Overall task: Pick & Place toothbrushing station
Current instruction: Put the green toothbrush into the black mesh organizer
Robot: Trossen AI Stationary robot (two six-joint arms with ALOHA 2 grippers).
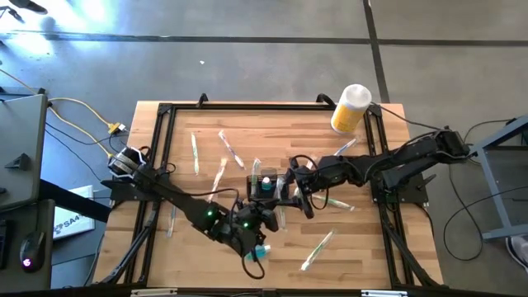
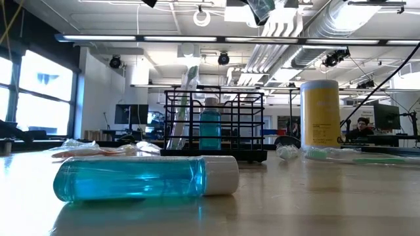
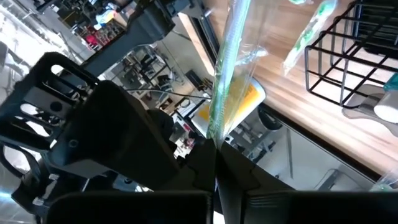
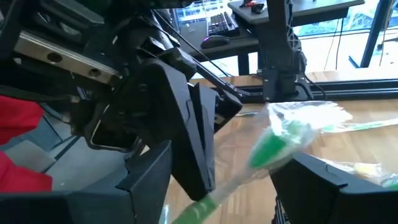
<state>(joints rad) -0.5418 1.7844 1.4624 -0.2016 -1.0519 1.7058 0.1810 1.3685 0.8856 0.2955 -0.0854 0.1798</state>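
Currently, locate the toothbrushing station (image 1: 266, 186) near the middle of the table (image 1: 371, 247), standing upright with its open top facing up. Note a blue bottle and one wrapped brush already standing inside, as seen in the low view.

Find the left gripper (image 1: 268, 216) just on the near side of the station, reaching in from the left. Confirm fingers closed tight on a wrapped toothbrush (image 3: 227, 68). Read the brush's long axis as running straight out from the fingertips, with the station's wire wall (image 3: 354, 50) close by and off to one side of that line.

Find the right gripper (image 1: 299, 196) just beside the station's right wall. Confirm fingers spread wide apart, with a green wrapped brush (image 4: 273, 146) lying between them and not pinched.

Treat the left gripper as the working one: already loaded and as near to the station as the right. Before release, expect the right gripper to close on the brush and take it over. Watch for the brush end catching on the wire rim.

Ignore the yellow cylinder (image 1: 351, 107) at the far right corner, well apart.
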